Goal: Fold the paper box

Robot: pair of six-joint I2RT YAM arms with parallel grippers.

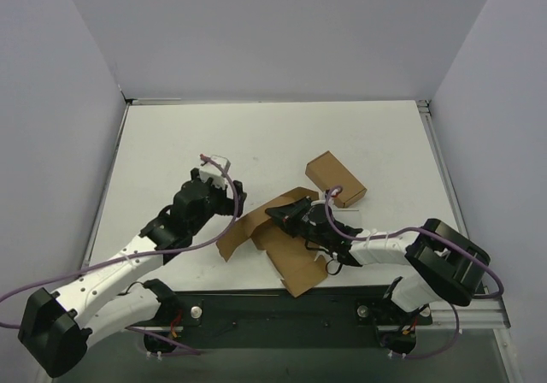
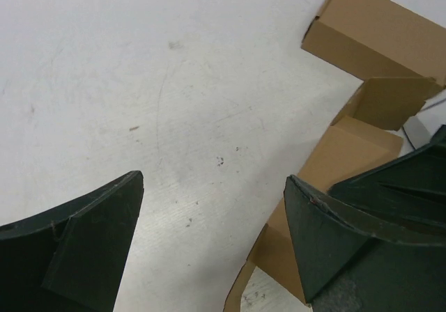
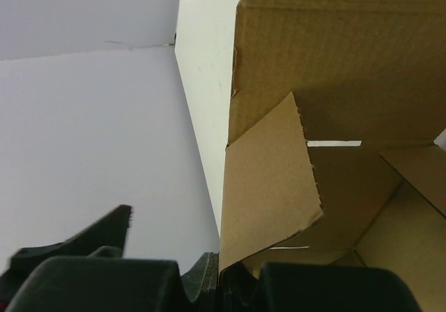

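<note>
Jaws on the left gripper (image 1: pixel 238 199) stand wide over bare table (image 1: pixel 256 135), holding nothing, just beside the sheet's left flap. At centre, near the arm bases, lies the paper box (image 1: pixel 295 268): a thin kraft sheet, probably light, floppy across its creases and easily dented. It is best taken by a flap edge close to a fold. The right gripper (image 1: pixel 275 215) is pinched on one raised flap. Farther right an oblong carton (image 1: pixel 329 171) sits closed, contents hidden. The paper box holds nothing.
</note>
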